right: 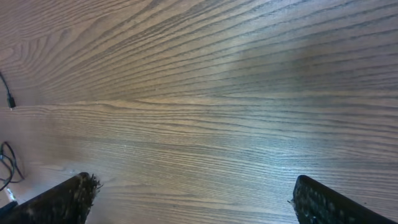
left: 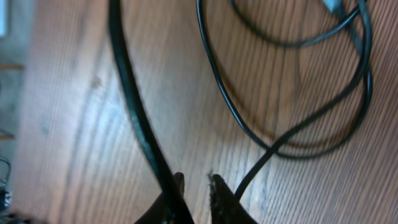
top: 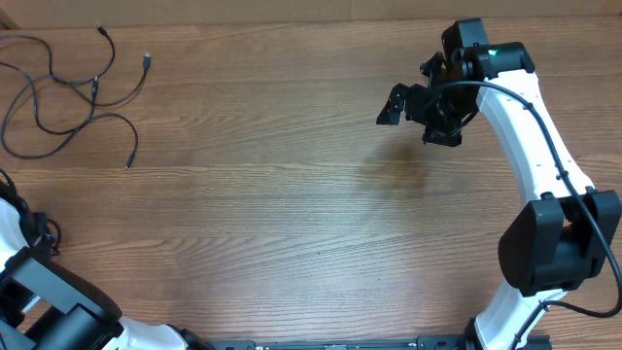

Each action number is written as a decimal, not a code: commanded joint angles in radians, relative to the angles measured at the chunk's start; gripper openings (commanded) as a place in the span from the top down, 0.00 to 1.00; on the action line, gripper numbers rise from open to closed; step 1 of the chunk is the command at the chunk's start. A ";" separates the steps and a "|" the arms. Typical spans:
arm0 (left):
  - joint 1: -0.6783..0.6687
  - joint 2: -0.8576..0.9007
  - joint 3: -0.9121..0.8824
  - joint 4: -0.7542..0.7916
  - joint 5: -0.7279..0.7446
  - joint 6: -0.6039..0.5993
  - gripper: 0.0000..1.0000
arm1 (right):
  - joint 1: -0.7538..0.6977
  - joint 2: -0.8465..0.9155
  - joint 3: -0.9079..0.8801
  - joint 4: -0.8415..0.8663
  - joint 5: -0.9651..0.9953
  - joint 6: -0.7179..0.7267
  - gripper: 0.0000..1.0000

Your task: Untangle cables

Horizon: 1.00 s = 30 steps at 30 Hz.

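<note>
The cables (top: 68, 83) lie as long loose black loops at the table's far left, with small plug ends spread out around them. In the left wrist view my left gripper (left: 196, 183) hovers low over the wood with its jaws a narrow gap apart and only wood showing between them. One cable (left: 130, 87) runs down across the outer side of the left finger. Another cable (left: 214, 81) loops past the outside of the right finger. My right gripper (top: 413, 119) hangs wide open over bare wood right of centre, also seen as the right gripper (right: 193, 183) from its own wrist.
The left arm (top: 19, 243) shows only at the lower left edge of the overhead view. The right arm (top: 539, 165) rises from the lower right corner. A cable plug end (right: 7, 96) sits at the left edge of the right wrist view.
</note>
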 commanded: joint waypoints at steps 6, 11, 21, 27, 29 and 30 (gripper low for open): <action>-0.003 -0.003 -0.066 0.018 0.542 0.021 0.66 | 0.004 -0.040 0.018 0.005 0.010 -0.005 0.00; -0.003 -0.003 -0.066 0.015 0.728 0.034 0.38 | 0.004 -0.040 0.018 0.005 0.010 -0.005 0.00; -0.003 -0.023 0.098 0.038 0.919 0.221 0.20 | 0.004 -0.040 0.018 0.005 0.010 -0.005 0.00; -0.002 -0.017 0.154 0.044 0.310 0.177 0.21 | 0.004 -0.040 0.018 0.003 0.010 -0.004 0.00; -0.001 -0.014 0.138 0.051 0.187 0.164 0.22 | 0.004 -0.040 0.018 0.003 0.010 -0.004 0.00; 0.000 -0.008 0.126 0.067 0.140 0.164 0.23 | 0.004 -0.040 0.018 0.004 0.010 -0.004 0.00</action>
